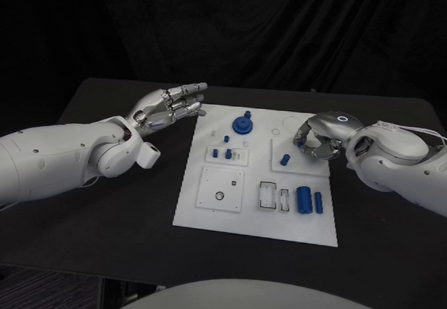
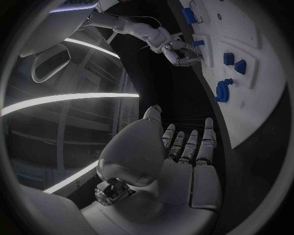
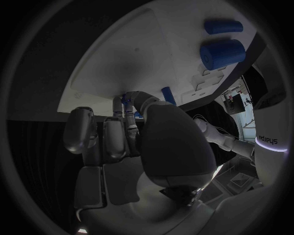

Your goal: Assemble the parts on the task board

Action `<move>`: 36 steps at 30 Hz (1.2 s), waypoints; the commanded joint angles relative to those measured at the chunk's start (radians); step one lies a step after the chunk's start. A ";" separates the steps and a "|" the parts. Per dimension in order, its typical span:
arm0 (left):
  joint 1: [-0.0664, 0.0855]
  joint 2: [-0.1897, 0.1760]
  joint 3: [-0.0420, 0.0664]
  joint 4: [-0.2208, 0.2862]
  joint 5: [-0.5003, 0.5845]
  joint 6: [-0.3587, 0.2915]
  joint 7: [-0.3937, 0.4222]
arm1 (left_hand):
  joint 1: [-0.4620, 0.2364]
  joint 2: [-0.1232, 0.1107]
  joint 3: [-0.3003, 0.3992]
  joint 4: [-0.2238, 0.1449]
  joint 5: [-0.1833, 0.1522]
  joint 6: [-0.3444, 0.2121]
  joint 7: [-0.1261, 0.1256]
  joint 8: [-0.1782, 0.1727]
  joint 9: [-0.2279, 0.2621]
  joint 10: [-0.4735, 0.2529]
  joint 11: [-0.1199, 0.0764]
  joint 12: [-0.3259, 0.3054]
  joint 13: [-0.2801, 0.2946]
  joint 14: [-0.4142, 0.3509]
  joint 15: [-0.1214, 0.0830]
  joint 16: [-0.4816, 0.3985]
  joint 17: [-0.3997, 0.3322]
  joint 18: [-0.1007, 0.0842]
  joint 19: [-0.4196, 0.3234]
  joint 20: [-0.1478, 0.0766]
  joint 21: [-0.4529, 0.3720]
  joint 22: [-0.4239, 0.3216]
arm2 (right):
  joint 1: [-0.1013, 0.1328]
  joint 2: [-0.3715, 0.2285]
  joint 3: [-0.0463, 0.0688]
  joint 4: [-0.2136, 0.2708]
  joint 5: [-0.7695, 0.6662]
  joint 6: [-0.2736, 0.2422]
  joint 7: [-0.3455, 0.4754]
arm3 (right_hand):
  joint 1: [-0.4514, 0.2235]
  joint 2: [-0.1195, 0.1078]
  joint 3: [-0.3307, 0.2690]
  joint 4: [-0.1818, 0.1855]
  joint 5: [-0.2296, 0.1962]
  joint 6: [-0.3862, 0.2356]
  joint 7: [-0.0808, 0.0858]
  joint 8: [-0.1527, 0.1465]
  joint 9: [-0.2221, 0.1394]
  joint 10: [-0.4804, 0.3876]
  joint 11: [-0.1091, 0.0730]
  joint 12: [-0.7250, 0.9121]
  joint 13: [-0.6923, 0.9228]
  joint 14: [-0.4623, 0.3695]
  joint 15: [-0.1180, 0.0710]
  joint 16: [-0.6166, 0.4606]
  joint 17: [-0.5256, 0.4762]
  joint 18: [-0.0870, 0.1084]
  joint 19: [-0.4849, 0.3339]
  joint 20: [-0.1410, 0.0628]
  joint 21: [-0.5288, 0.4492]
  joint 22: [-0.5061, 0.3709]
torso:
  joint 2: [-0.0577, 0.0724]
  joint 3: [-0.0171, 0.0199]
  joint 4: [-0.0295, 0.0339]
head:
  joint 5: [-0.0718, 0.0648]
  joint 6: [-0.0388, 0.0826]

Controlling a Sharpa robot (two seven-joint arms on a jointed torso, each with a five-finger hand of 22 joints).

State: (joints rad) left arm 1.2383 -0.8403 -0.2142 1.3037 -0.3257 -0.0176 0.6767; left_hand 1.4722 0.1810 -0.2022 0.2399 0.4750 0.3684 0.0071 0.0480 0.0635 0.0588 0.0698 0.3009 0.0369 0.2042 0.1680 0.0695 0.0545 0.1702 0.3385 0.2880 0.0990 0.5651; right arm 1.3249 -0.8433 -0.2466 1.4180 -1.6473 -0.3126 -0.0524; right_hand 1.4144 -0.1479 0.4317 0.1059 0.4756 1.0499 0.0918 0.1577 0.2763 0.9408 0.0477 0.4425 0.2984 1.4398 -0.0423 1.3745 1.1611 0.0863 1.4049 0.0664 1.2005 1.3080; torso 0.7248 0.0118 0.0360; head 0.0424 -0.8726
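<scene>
We see a white task board (image 1: 208,217) lying flat in the middle of the black bench (image 1: 87,224). It is a flat white plate with small raised squares and cut-out slots on it. Little blue parts sit on it. A round blue gear (image 1: 243,125) with a knob on top stands at the far side of the board. Some short blue pegs (image 1: 221,154) stand up in a square just near of the gear. One more small blue peg (image 1: 285,159) stands in a square to the right. On the near right part of the board a fat blue cylinder (image 1: 304,199) lies on its side, and a thin blue pin (image 1: 319,202) lies just beside it on the right. Our left hand (image 1: 171,107) is up over the far left corner of the board, its fingers (image 2: 207,138) straight and a little apart, holding nothing. Our right hand (image 1: 318,141) is over the far right part of the board with its fingers (image 3: 116,136) curled in. In the right wrist view we see a bit of blue at the fingertips, but we cannot tell if they hold it.
</scene>
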 commanded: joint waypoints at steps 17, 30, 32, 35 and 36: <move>-0.006 -0.005 0.001 -0.001 0.003 0.012 0.038 | 0.012 0.002 0.002 -0.005 0.006 0.008 0.006 0.003 -0.001 -0.002 0.007 0.004 0.001 0.003 0.004 0.004 0.001 0.007 0.009 0.002 0.007 -0.003 | -0.004 -0.012 -0.001 0.008 -0.007 -0.086 0.020 | -0.021 0.016 -0.009 -0.023 -0.004 0.039 -0.006 0.039 0.069 0.077 -0.012 -0.046 -0.042 0.021 -0.015 0.009 0.015 -0.013 0.022 -0.012 0.027 0.167 | 0.000 0.0005 -0.0014 | 0.009 0.000; -0.006 -0.009 0.001 0.001 0.003 0.011 0.031 | 0.013 0.005 0.004 -0.006 0.008 0.008 0.008 0.003 -0.001 -0.001 0.011 0.006 0.001 0.003 0.007 0.005 0.000 0.006 0.011 0.003 0.008 -0.004 | 0.026 -0.037 -0.001 0.053 -0.007 -0.109 0.012 | -0.023 0.017 -0.009 -0.025 -0.004 0.044 -0.007 0.044 0.081 0.094 -0.013 -0.054 -0.049 0.022 -0.016 0.007 0.013 -0.013 0.022 -0.014 0.025 0.166 | -0.001 -0.0002 -0.0031 | 0.017 0.000; -0.006 -0.009 0.001 0.001 0.003 0.011 0.031 | 0.014 0.006 0.005 -0.006 0.008 0.009 0.008 0.003 -0.001 -0.001 0.011 0.005 0.001 0.003 0.007 0.005 0.000 0.006 0.011 0.003 0.008 -0.005 | 0.037 -0.044 -0.001 0.070 -0.007 -0.105 0.006 | -0.024 0.017 -0.009 -0.025 -0.004 0.044 -0.006 0.045 0.082 0.096 -0.012 -0.055 -0.050 0.022 -0.015 0.006 0.012 -0.013 0.022 -0.014 0.024 0.166 | -0.001 -0.0008 -0.0027 | 0.017 0.000; -0.006 -0.007 0.001 0.000 0.003 0.011 0.031 | 0.016 0.008 0.007 -0.008 0.009 0.009 0.008 0.003 -0.001 0.000 0.012 0.005 0.001 0.003 0.008 0.006 0.000 0.005 0.013 0.003 0.008 -0.006 | 0.056 -0.056 -0.001 0.099 -0.007 -0.098 -0.004 | -0.024 0.016 -0.009 -0.025 -0.004 0.043 -0.005 0.044 0.084 0.098 -0.011 -0.058 -0.052 0.021 -0.015 0.004 0.009 -0.012 0.021 -0.014 0.022 0.165 | 0.000 -0.0010 -0.0016 | 0.014 0.000; -0.006 -0.007 0.001 0.000 0.003 0.011 0.031 | 0.016 0.008 0.007 -0.008 0.009 0.009 0.008 0.003 -0.001 0.000 0.012 0.005 0.001 0.003 0.008 0.006 0.000 0.005 0.013 0.003 0.008 -0.006 | 0.059 -0.058 -0.001 0.103 -0.007 -0.097 -0.005 | -0.024 0.015 -0.009 -0.026 -0.004 0.042 -0.005 0.044 0.084 0.099 -0.011 -0.059 -0.052 0.021 -0.015 0.004 0.008 -0.012 0.021 -0.013 0.021 0.165 | 0.000 -0.0010 -0.0015 | 0.014 0.000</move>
State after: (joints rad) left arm 1.2345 -0.8488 -0.2141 1.3025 -0.3253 -0.0155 0.6770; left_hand 1.4808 0.1896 -0.1993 0.2371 0.4788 0.3720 0.0108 0.0480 0.0636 0.0587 0.0770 0.3009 0.0367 0.2079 0.1716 0.0695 0.0543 0.1702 0.3420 0.2916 0.1027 0.5604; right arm 1.3783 -0.8984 -0.2481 1.5124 -1.6477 -0.3943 -0.0336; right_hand 1.3998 -0.1344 0.4222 0.0852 0.4744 1.0860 0.0851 0.1992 0.3565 1.0327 0.0391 0.3898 0.2469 1.4538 -0.0563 1.3789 1.1701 0.0864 1.4207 0.0502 1.2257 1.3076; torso 0.7240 0.0115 0.0333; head 0.0585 -0.8726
